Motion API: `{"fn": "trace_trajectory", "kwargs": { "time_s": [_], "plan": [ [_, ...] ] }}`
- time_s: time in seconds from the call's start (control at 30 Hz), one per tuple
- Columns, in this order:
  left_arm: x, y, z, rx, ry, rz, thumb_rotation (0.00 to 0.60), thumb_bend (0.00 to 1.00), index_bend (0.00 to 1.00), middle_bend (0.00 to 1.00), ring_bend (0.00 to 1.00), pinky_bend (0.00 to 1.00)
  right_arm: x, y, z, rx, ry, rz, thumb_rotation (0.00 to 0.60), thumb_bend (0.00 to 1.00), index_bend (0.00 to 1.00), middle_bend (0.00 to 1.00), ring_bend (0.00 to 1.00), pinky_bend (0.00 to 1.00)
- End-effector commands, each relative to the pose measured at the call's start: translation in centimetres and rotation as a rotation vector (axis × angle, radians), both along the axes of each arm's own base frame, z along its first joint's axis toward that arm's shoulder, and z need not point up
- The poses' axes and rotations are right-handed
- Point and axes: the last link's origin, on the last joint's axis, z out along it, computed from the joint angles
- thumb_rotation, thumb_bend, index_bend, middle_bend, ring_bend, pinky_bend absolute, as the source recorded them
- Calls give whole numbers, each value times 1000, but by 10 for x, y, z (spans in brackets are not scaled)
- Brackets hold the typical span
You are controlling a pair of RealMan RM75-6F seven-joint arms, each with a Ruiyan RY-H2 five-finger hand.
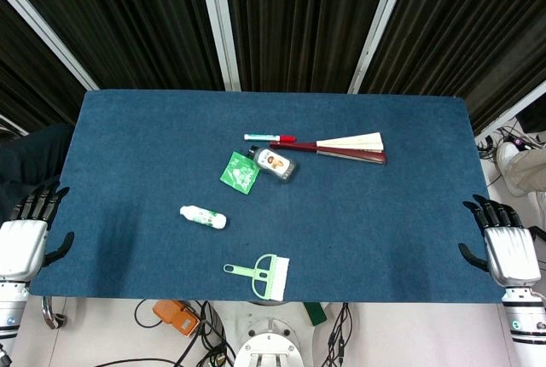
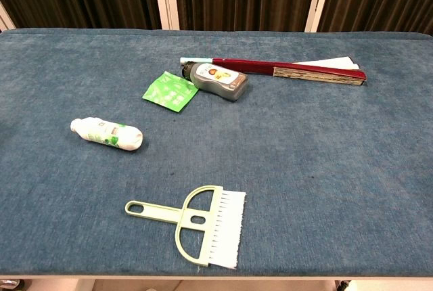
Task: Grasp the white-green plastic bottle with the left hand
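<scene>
Wide rectangular worktop (image 1: pixel 384 239) in dark blue felt-like cloth, carrying all items below.

Left robot hand (image 1: pixel 24 235), white-backed with black fingers: parked at the near left edge of the worktop, fingers apart, holding nothing; well apart from the bottle. Absent from the chest view.

Right robot hand (image 1: pixel 503 243), same build: parked at the near right edge, fingers spread, empty.

Folding fan (image 2: pixel 304 70), dark red guard with cream leaf, lying far centre-right.

Pale green plastic brush with white bristles (image 2: pixel 203 223), near edge, centre.

Grey squat bottle with printed label (image 2: pixel 218 80), on its side, just beside the fan.

Small white-green plastic bottle (image 2: pixel 107 133), task item: lying on its side left of centre, alone, cap end toward the left, green print on the body. Judged light, rigid, smooth, likely to roll or slip. Best taken across the mid-body, fingers wrapping from above.

Green foil sachet (image 2: pixel 170 91), flat, touching the grey bottle.

Marker pen (image 1: pixel 269 137), white with red cap, beside the fan.
</scene>
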Motion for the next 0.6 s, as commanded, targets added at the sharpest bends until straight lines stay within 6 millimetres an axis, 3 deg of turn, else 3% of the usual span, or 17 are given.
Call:
{"fn": "trace_trajectory", "kwargs": {
  "time_s": [0.03, 0.6],
  "plan": [
    [0, 0, 0, -2, -1, 0, 600, 324, 92, 44, 29, 134, 0, 0, 0, 0, 0, 1, 600, 347, 256, 205, 213, 216],
    [3, 0, -7, -22, -3, -2, 600, 324, 92, 44, 29, 134, 0, 0, 0, 4, -9, -2, 600, 347, 256, 205, 213, 216]
  ]
}}
